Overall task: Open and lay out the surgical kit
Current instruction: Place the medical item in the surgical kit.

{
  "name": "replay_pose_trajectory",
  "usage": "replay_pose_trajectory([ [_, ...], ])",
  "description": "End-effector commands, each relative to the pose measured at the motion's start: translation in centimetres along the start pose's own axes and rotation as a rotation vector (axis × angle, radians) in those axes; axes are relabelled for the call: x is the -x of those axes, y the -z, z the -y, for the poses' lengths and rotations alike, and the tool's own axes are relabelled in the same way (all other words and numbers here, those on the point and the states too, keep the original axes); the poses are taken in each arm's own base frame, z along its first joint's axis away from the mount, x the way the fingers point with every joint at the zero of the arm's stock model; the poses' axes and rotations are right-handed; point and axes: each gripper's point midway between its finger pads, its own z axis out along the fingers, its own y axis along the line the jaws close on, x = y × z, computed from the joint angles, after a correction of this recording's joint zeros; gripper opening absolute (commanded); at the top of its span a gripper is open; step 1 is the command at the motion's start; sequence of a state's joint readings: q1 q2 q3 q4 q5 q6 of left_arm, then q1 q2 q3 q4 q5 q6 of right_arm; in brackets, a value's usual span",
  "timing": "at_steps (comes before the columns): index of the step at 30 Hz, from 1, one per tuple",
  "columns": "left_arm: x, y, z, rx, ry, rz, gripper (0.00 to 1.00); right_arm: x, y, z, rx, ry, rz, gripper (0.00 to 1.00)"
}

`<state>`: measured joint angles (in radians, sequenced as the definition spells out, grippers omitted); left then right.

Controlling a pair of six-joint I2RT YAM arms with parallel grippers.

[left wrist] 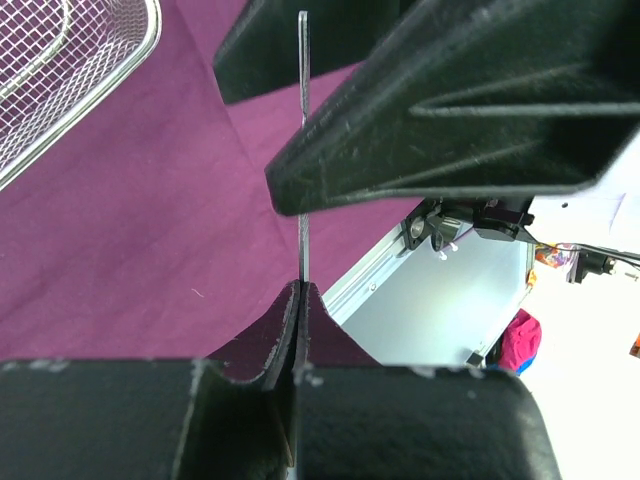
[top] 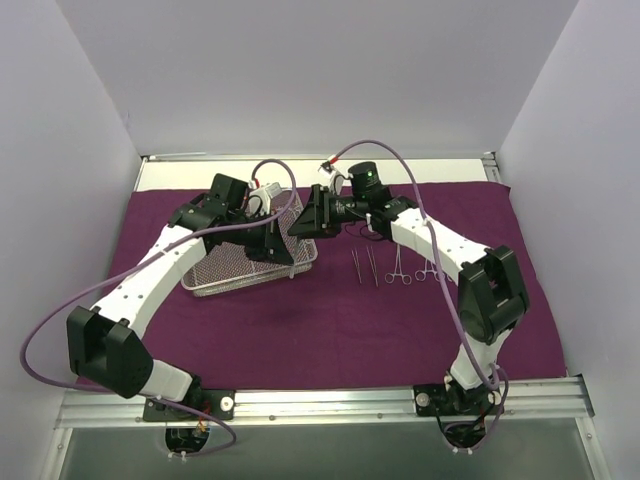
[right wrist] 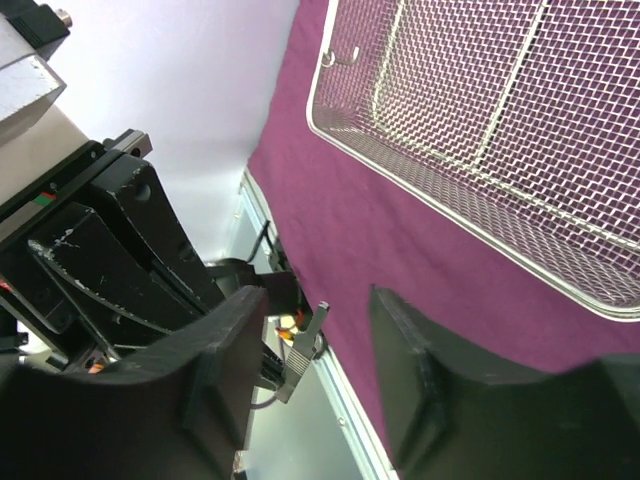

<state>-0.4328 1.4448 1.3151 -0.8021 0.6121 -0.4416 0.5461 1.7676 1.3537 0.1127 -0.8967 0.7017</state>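
Left wrist view tells us most: our left fingers (left wrist: 400,420) are clenched on one end of the tweezers (left wrist: 303,245), a thin silver strip that runs straight out from their tips, its long axis in line with them. The free end passes into the gap of the right fingers (left wrist: 450,110), which stand across the strip just ahead of ours. In the right wrist view those right fingers are parted, and the strip shows end-on between them, closer to one finger than the other. We cannot tell whether it touches that one. So the tweezers lie straight ahead of the left fingers and inside the span of the right ones, and we judge a handover is due, for which the right fingers need only close square across the flat of the strip. From above, both arms meet over the near right corner of the tray (top: 215,282), which sits on the spread cloth (top: 300,330). The other tools (top: 398,265) lie in a row to the right, nearer the right arm.
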Motion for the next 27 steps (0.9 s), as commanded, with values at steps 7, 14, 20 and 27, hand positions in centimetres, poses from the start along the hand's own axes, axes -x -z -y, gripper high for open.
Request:
replay_pose_trajectory([
  [7,1.7,1.0,2.6,-0.081,-0.060,0.062,0.02,0.3,0.9,-4.5,0.124,-0.010,0.043,0.16],
  [14,2.0,2.2,3.0,-0.062,-0.075,0.088,0.42,1.7,1.6,-5.4,0.154,-0.075,0.086,0.00],
  [20,1.6,2.5,3.8,-0.105,-0.094,0.103,0.61,2.8,2.6,-7.2,0.201,-0.078,0.121,0.00],
  [27,0.7,2.5,4.8,-0.183,-0.082,0.080,0.58,3.0,3.7,-9.0,0.241,-0.087,0.143,0.00],
])
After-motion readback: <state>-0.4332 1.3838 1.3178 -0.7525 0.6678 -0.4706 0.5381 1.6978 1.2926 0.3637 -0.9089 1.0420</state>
